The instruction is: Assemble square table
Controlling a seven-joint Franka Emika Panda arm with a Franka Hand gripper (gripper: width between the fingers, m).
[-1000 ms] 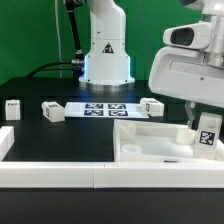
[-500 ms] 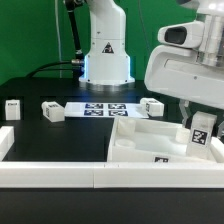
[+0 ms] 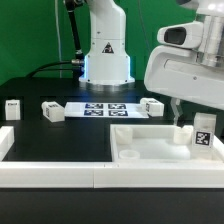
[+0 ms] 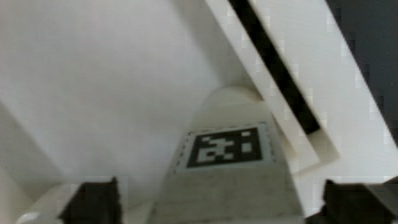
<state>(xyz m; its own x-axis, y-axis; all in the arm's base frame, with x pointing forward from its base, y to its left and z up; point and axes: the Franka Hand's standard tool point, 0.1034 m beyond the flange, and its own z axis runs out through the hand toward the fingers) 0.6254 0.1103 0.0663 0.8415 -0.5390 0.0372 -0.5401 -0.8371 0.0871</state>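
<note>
- Square table panel (image 3: 140, 152) lies nearest, rim up, toward the exterior view's right.
- One leg (image 3: 205, 133) stands upright at its near right corner, long axis vertical.
- Gripper (image 4: 228, 205) straddles that leg from above, jaws wide, fingers clear of it.

Your arm's base (image 3: 105, 50) stands at the far centre, white and upright. The links go up out of the frame above it. The arm comes back into shot on the exterior view's right, on the near side. The wrist housing (image 3: 185, 65) fills that corner: a big white block with a rounded joint on top, facing down. Your gripper (image 4: 228, 200) points straight down, jaws spread wide. In the exterior view one thin grey finger (image 3: 177, 112) shows below the housing; the other can't be made out. In the wrist view both dark fingertips (image 4: 89, 202) sit at opposite edges with a wide gap between them, neither pad clamping.
</note>
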